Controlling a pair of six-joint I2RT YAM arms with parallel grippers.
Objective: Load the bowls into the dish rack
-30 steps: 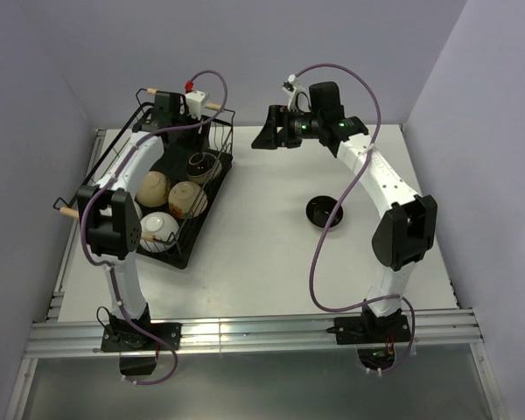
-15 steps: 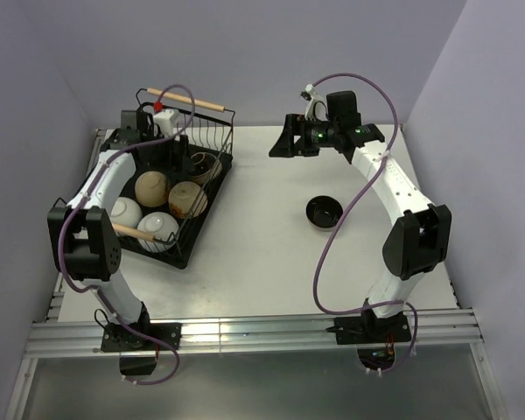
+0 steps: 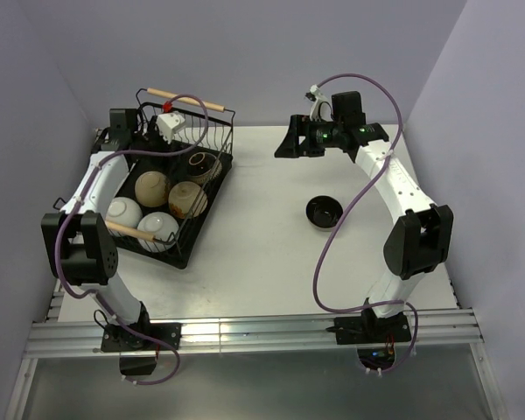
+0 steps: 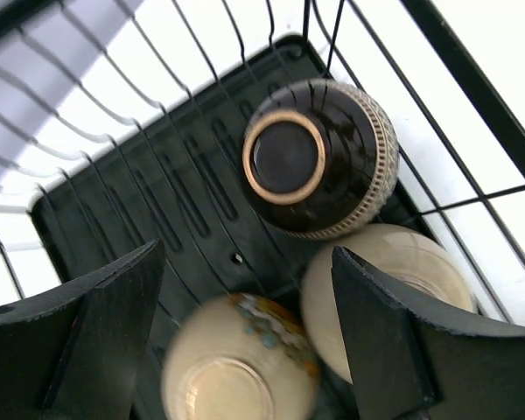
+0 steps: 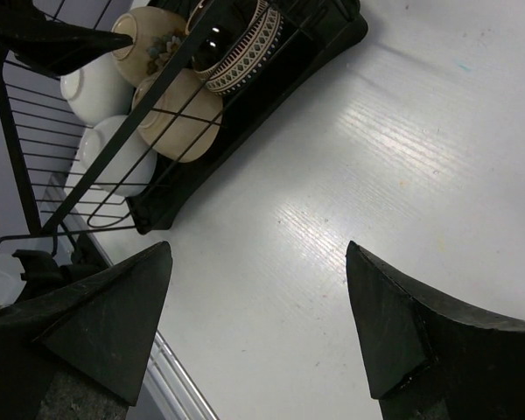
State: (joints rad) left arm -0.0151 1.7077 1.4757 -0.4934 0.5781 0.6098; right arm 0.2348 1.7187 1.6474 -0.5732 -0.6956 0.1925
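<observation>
Peering into the large black wire dish rack [image 4: 149,201] with wooden rod handles, I find a small round brown ceramic bowl [image 4: 319,157], two cream-beige bowls [image 3: 186,199] and two white bowls [image 3: 158,227]. A glossy black bowl [image 3: 324,212] sits on the white table [image 3: 262,262], well apart (rightward). My left gripper [image 4: 245,262] hangs over the rack, jaws wide, empty; the right gripper [image 5: 258,254] likewise gapes empty above the table.

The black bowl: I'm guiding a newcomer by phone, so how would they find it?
Look at the white table, to the right of the black wire dish rack. The black bowl sits alone on the tabletop. The other bowls are white, cream or brown and all lie inside the rack.
</observation>
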